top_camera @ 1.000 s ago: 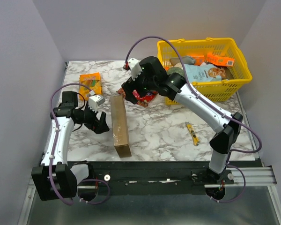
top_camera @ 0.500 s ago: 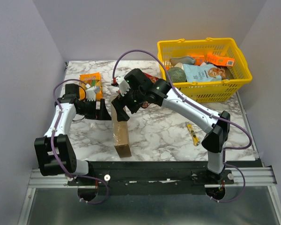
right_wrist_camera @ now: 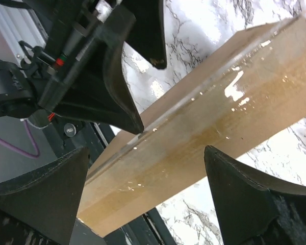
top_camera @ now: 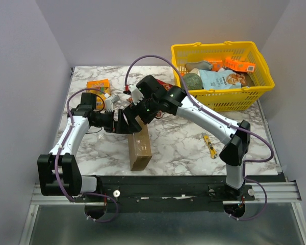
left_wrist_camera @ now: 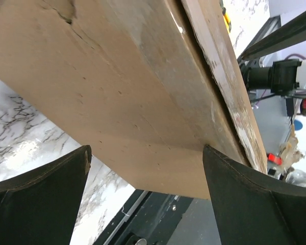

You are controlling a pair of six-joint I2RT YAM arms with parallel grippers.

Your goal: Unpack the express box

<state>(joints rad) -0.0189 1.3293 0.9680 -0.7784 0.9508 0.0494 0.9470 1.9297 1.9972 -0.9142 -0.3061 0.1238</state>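
Note:
The express box (top_camera: pixel 140 149), plain brown cardboard, stands on its long narrow edge on the marble table, a little left of centre. My left gripper (top_camera: pixel 123 123) is open against the box's far end from the left. In the left wrist view the box (left_wrist_camera: pixel 117 92) fills the space over the open left gripper (left_wrist_camera: pixel 146 149), and the right-hand finger (left_wrist_camera: pixel 255 204) touches the box's edge. My right gripper (top_camera: pixel 137 113) hangs open over the same end. Its wrist view shows the taped box (right_wrist_camera: pixel 219 117) crossing between the spread jaws of the right gripper (right_wrist_camera: pixel 145 149), with the left gripper's fingers (right_wrist_camera: pixel 109 76) beyond.
A yellow basket (top_camera: pixel 260 61) full of groceries stands at the back right. An orange snack pack (top_camera: pixel 98 85) lies at the back left. A yellow utility knife (top_camera: pixel 209 145) lies right of the box. The table's front rail (top_camera: pixel 168 184) runs just below the box's near end.
The left gripper has swung right up against the box. The right gripper has come down over the box's far end. The box has shifted to the right and turned slightly.

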